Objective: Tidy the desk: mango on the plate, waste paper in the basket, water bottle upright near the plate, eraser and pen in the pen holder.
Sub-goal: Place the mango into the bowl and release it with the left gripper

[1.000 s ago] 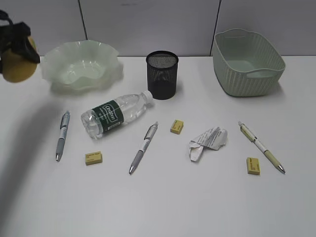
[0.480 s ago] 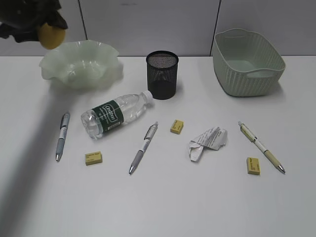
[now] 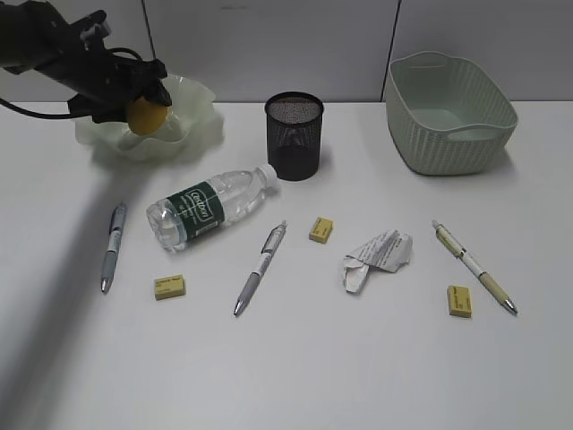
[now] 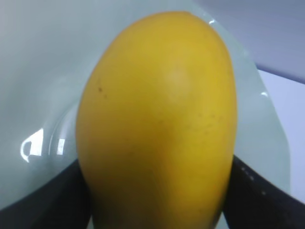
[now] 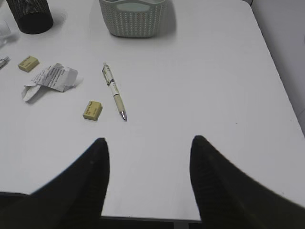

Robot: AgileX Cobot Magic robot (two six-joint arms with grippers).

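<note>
My left gripper [image 3: 143, 106] is shut on the yellow mango [image 3: 146, 116], holding it over the wavy pale-green plate [image 3: 195, 125]. In the left wrist view the mango [image 4: 157, 124] fills the frame with the plate [image 4: 38, 71] behind it and a dark finger on each side. The water bottle [image 3: 210, 206] lies on its side on the desk [image 3: 313, 358]. Pens [image 3: 113, 245] [image 3: 261, 266] [image 3: 473, 265], yellow erasers [image 3: 169, 286] [image 3: 320, 229] [image 3: 458, 300] and the waste paper [image 3: 376, 255] lie loose. My right gripper [image 5: 148, 143] hangs open and empty over the desk's near right edge.
The black mesh pen holder [image 3: 294, 136] stands behind the bottle. The woven basket [image 3: 448, 112] sits at the back right. In the right wrist view the waste paper [image 5: 50, 78], a pen [image 5: 114, 90] and an eraser [image 5: 92, 109] lie ahead to the left.
My left arm has carried the mango from the far left edge, rightward, and now holds it lower over the plate. Nothing on the desk has moved.
</note>
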